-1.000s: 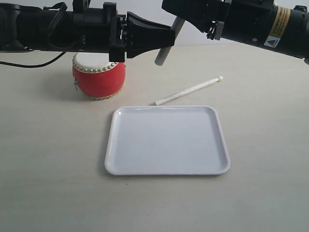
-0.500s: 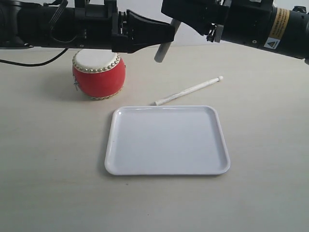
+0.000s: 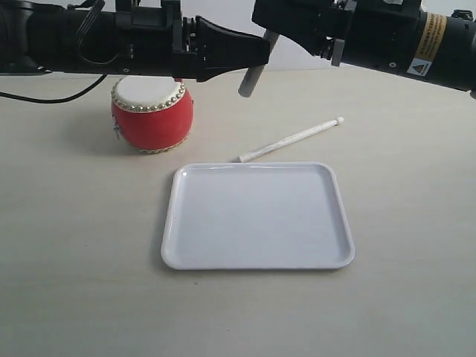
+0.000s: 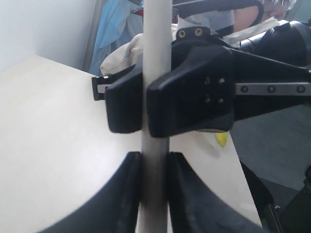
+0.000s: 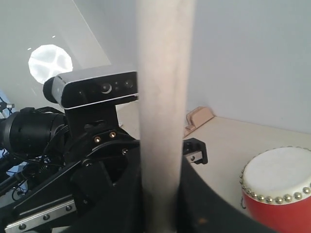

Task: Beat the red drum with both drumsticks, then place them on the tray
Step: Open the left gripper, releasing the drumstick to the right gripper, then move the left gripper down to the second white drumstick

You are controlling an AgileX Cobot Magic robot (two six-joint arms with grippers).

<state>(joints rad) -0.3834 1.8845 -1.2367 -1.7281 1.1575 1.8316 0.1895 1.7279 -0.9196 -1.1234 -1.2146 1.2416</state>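
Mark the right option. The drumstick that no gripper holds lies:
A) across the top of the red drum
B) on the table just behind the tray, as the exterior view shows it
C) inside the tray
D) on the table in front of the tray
B: the loose drumstick lies on the table just behind the tray, which holds nothing, and to the side of the red drum; the other drumstick is held in the air.

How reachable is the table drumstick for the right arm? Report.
Probably not yet. Nothing stands over the lying drumstick, but the right claw is shut on the raised drumstick, which the left claw also grips.
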